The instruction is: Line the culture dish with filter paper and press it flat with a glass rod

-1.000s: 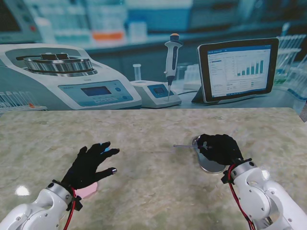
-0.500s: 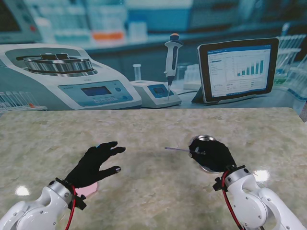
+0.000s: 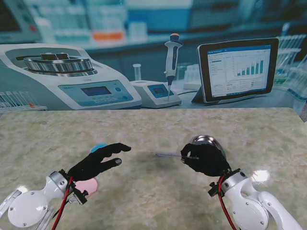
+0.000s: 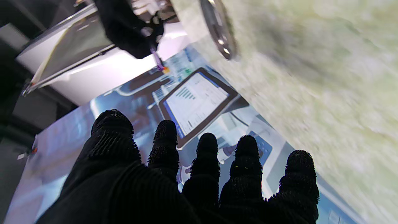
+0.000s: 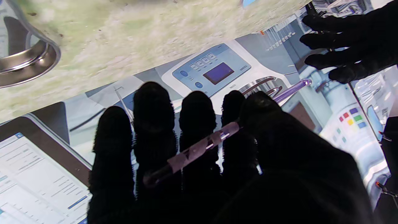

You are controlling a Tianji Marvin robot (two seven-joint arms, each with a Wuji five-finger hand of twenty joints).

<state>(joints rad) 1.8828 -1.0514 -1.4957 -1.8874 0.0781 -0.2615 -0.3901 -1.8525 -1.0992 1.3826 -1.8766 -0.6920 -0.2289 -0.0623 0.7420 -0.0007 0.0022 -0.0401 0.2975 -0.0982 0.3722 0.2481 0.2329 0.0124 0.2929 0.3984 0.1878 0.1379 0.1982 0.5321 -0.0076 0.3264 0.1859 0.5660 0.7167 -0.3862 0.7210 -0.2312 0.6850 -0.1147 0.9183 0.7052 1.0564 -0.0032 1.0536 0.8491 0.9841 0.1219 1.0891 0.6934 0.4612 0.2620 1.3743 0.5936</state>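
So on the left, the left hand (image 3: 98, 163) is held just over the marble table (image 3: 144, 191), turned on its side, fingers (image 4: 205, 155) together and pointing right, thumb held apart below them, nothing gripped. A pink round thing (image 3: 88, 186) is tucked under its wrist and a small blue thing (image 3: 99, 147) is seen at its far edge; neither can be made out properly. On the right, the right hand (image 3: 204, 158) is curled around the glass rod (image 3: 169, 155), which is pinned by the thumb across the fingers (image 5: 152, 124) and pointed left, roughly level. The culture dish (image 3: 207, 140) is sat on the table just beyond that hand, partly hidden.
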